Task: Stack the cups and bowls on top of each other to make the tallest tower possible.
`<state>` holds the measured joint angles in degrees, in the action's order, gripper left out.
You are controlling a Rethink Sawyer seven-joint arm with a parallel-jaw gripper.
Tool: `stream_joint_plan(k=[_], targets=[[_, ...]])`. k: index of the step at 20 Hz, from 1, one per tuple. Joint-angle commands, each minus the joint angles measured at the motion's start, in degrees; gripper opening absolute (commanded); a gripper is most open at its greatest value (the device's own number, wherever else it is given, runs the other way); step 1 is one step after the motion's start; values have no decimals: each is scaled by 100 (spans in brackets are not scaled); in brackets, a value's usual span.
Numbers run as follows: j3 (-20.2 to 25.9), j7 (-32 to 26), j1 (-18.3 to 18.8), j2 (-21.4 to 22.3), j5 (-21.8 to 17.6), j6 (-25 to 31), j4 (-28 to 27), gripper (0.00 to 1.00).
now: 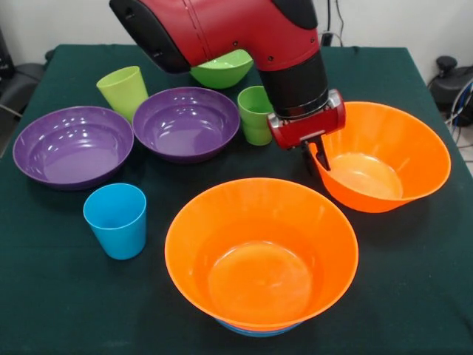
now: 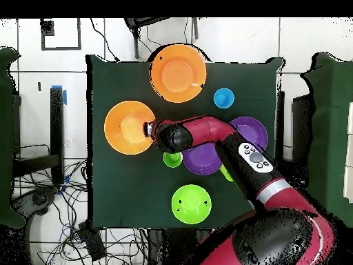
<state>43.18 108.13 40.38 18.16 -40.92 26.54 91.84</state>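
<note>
The end effector (image 1: pixel 318 154) grips the tilted orange bowl's (image 1: pixel 392 159) near rim, the other orange bowl (image 1: pixel 261 251) lying nearer the front camera.

orange bowl (image 2: pixel 178 72) at desk (image 2: pixel 124 200) top edge | second orange bowl (image 2: pixel 124 128) left, pincer (image 2: pixel 146 128) at its rim | green bowl (image 2: pixel 191 204) bottom edge

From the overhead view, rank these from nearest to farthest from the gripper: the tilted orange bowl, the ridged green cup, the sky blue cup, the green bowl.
Measured from the gripper:
1. Tilted orange bowl, the gripper is at its rim.
2. Ridged green cup, just below the wrist.
3 and 4. Sky blue cup, upper right, and green bowl, lower edge: too close to call.
</note>
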Motion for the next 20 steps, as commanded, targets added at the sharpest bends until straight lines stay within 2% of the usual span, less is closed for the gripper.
stream_joint_plan(k=[1, 5, 8, 11, 16, 18, 19, 20], targets=[[-501, 98, -192, 74, -156, -112, -435, 0], [-488, 143, -208, 224, -67, -44, -339, 0], [-453, 389, -253, 758, 164, 145, 12, 0], [-468, 1007, -400, 1639, 710, 462, 587, 0], [-795, 1573, -890, 2508, 1393, 697, 1039, 0], [-970, 1609, -1159, 3124, 1673, 1068, 1209, 0], [-1110, 1704, -1317, 3504, 1927, 1435, 1263, 0], [-1196, 1800, -1388, 3692, 2144, 1591, 1315, 0]])
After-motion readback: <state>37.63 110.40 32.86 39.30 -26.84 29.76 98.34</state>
